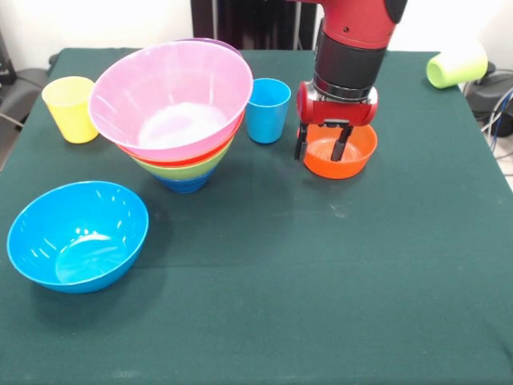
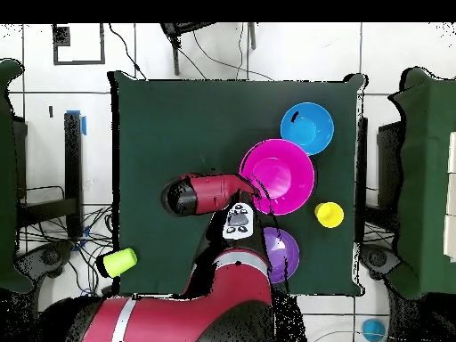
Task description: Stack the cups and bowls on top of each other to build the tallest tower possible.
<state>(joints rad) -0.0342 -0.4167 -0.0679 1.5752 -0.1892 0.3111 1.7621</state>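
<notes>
My gripper (image 1: 322, 144) is open and low over the small orange bowl (image 1: 345, 160). One finger is at the bowl's left rim and the other is inside it. The tower (image 1: 180, 128) stands left of it: the pink bowl (image 1: 170, 100) on top, orange-red and lime green bowls under it, and the dark blue bowl (image 1: 184, 183) at the base. The light blue cup (image 1: 267, 110) stands upright between the tower and my gripper. The yellow cup (image 1: 70, 108) stands at the left. The lime green cup (image 1: 457, 66) lies on its side at the far right. In the overhead view my arm (image 2: 200, 194) hides the orange bowl.
A large light blue bowl (image 1: 78, 234) sits alone at the front left. A purple bowl (image 2: 280, 252) sits beside the tower toward my base; only its rim (image 1: 215, 42) shows in the front view. The dark green table (image 1: 321, 281) ends just beyond the lime green cup.
</notes>
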